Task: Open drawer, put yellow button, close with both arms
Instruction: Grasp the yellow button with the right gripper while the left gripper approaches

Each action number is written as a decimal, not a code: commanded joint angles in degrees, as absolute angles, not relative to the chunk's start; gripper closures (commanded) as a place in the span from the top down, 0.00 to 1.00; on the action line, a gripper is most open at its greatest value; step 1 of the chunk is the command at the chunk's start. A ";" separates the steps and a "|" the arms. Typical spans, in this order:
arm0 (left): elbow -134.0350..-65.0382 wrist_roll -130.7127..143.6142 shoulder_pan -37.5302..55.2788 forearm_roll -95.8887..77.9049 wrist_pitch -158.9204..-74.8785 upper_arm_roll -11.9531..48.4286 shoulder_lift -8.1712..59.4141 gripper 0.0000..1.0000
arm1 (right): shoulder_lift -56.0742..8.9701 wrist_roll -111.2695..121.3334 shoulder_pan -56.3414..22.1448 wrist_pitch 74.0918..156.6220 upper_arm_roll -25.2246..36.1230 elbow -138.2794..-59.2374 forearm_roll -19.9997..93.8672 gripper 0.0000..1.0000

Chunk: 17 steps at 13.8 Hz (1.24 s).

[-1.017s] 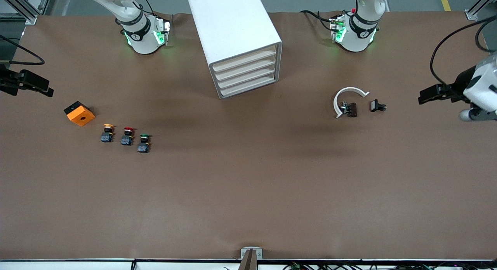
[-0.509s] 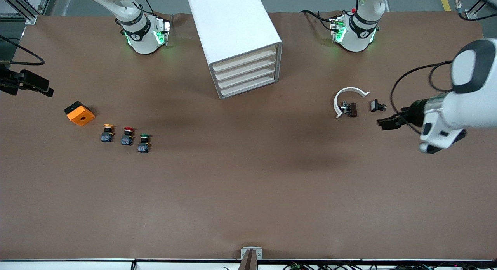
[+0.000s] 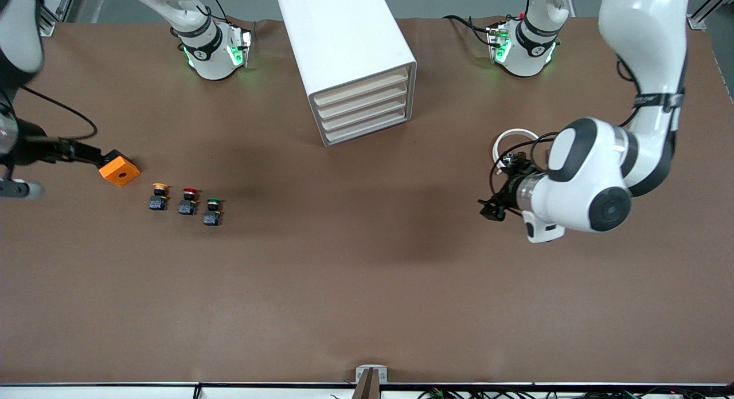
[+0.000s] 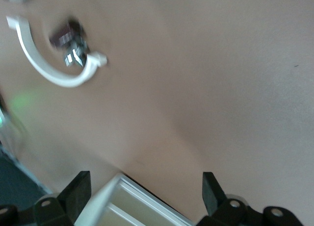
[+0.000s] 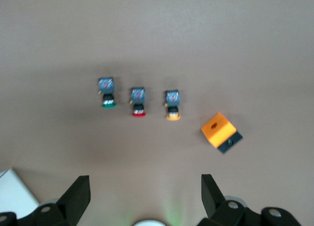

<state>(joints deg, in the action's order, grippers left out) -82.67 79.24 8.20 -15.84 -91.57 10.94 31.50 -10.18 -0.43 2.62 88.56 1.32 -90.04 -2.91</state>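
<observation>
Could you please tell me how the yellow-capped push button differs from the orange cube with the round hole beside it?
The yellow-capped push button is small, a round yellow cap on a dark block body; the orange cube is bigger, boxy, orange with a black edge and a round hole on top. The button lies nearer the front camera, in a row of three; the cube sits alone. Both rest on the brown table.

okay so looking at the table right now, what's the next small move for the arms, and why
Probably bring the open left gripper toward the cabinet's top drawer: all four drawers look shut, so the yellow button has nowhere to go yet. The open right gripper is up beside the orange block.
</observation>
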 commanded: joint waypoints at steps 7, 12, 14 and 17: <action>-78.57 100.11 9.40 -38.85 -86.60 10.72 39.46 1.00 | -17.72 0.44 8.35 128.38 0.26 -119.45 -4.57 1.00; -78.75 101.07 9.93 -40.24 -72.96 10.72 40.52 1.00 | -27.33 6.05 12.03 138.52 0.26 -119.62 -5.71 1.00; -78.49 102.74 9.93 -45.05 -72.77 10.72 43.14 1.00 | -27.77 6.07 12.30 138.60 0.26 -119.53 -5.71 1.00; -78.49 104.05 10.80 -48.78 -72.86 10.63 45.70 1.00 | -27.86 5.71 11.69 138.08 0.18 -119.97 -5.63 1.00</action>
<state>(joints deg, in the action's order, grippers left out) -79.88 102.23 9.71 -46.82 -74.08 10.90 43.59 -28.44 5.76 11.31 139.13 1.06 -120.07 -4.47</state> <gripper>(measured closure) 0.000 0.000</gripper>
